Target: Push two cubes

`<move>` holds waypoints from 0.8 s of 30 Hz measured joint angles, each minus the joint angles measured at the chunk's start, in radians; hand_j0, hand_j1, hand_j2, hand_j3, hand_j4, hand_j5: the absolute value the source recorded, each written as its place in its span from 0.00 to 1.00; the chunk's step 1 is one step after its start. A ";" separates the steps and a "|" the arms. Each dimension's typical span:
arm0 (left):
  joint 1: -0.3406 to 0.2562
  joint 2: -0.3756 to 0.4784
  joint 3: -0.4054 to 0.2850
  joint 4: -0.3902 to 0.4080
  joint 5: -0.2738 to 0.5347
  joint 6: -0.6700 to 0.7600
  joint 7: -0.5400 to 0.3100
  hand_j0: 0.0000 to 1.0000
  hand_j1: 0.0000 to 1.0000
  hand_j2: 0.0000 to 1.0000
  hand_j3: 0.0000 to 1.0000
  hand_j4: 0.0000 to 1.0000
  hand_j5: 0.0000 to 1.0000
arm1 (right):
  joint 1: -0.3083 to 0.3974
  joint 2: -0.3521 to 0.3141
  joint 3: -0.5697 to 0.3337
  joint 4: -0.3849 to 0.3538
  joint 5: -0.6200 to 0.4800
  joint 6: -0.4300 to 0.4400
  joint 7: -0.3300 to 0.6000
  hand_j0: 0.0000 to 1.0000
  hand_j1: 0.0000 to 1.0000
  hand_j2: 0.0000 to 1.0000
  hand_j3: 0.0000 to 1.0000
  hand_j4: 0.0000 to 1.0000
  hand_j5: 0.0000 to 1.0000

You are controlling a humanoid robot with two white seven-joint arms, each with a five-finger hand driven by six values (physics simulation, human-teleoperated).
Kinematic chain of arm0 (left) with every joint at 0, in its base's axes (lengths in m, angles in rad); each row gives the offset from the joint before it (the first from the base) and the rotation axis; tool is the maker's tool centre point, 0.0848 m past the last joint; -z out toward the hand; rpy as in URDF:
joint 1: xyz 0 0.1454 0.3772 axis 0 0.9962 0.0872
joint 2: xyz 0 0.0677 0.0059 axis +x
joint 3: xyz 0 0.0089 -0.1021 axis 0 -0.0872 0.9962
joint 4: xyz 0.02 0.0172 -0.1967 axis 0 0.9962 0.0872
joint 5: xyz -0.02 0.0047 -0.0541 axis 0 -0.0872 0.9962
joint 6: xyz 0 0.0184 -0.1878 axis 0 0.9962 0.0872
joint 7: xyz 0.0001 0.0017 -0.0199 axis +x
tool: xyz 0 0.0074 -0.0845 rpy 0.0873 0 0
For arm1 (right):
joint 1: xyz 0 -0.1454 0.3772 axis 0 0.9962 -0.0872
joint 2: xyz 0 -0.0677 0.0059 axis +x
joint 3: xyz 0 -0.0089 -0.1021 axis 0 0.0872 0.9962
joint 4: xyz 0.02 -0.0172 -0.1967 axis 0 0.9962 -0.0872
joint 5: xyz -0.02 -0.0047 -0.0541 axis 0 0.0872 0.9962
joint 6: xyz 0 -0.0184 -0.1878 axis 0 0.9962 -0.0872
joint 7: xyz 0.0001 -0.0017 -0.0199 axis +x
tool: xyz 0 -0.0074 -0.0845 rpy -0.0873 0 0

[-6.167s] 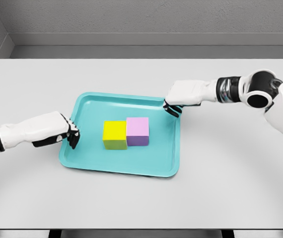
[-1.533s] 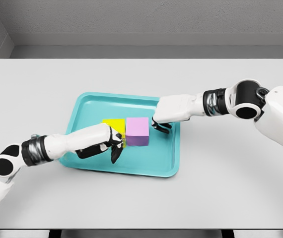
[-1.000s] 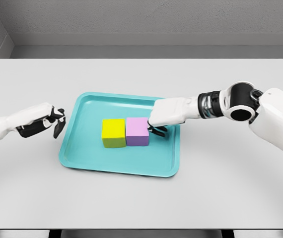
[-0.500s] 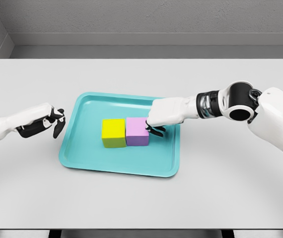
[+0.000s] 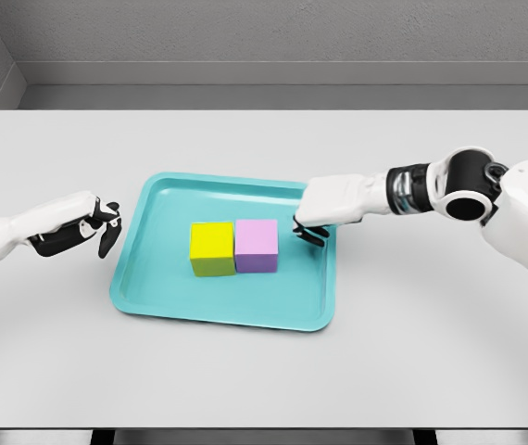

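A yellow cube (image 5: 212,248) and a pink cube (image 5: 257,245) sit side by side, touching, in the middle of a teal tray (image 5: 227,301). My right hand (image 5: 308,230) hangs over the tray's right part, a short gap to the right of the pink cube, its dark fingers curled and holding nothing. My left hand (image 5: 105,228) hangs over the table just left of the tray's left rim, fingers curled, holding nothing.
The tray lies on a light grey table (image 5: 431,334). A grey wall runs behind the table's far edge. Both white arms reach in low over the table from either side.
My right hand has pulled back to the right, away from the pink cube it was touching. The left hand withdrew from the yellow cube earlier and has stayed still since.
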 measured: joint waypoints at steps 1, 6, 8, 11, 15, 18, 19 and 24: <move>-0.002 0.000 0.000 0.001 0.000 0.000 0.000 0.00 0.00 0.00 0.00 0.00 0.00 | 0.000 0.002 0.006 0.010 0.002 0.000 0.000 0.11 0.11 0.11 0.11 0.11 0.11; -0.002 -0.002 0.002 0.005 0.000 0.000 0.000 0.00 0.00 0.00 0.00 0.00 0.00 | 0.000 0.013 0.020 0.030 0.005 0.000 0.000 0.11 0.11 0.11 0.11 0.11 0.11; -0.002 -0.005 0.002 0.006 0.000 0.000 0.000 0.00 0.00 0.00 0.00 0.00 0.00 | -0.002 0.021 0.026 0.031 0.005 0.000 0.000 0.10 0.10 0.10 0.10 0.10 0.10; -0.003 -0.009 0.001 0.008 0.000 0.000 0.000 0.00 0.00 0.00 0.00 0.00 0.00 | 0.000 0.034 0.034 0.032 0.005 0.000 0.000 0.10 0.10 0.10 0.10 0.10 0.10; -0.003 -0.012 0.001 0.009 0.000 0.000 0.000 0.00 0.00 0.00 0.00 0.00 0.00 | 0.000 0.048 0.040 0.033 0.005 0.000 0.000 0.10 0.10 0.10 0.10 0.10 0.10; -0.005 -0.012 0.000 0.010 0.000 0.000 0.000 0.00 0.00 0.00 0.00 0.00 0.00 | 0.000 0.054 0.043 0.034 0.005 0.000 0.000 0.10 0.10 0.10 0.10 0.10 0.10; -0.005 -0.012 0.000 0.010 0.000 0.000 0.000 0.00 0.00 0.00 0.00 0.00 0.00 | 0.000 0.055 0.044 0.034 0.005 0.000 0.000 0.10 0.10 0.10 0.10 0.10 0.10; -0.005 -0.014 0.002 0.010 0.000 0.000 0.000 0.00 0.00 0.00 0.00 0.00 0.00 | 0.000 0.066 0.045 0.034 0.006 0.000 0.000 0.10 0.10 0.10 0.10 0.10 0.10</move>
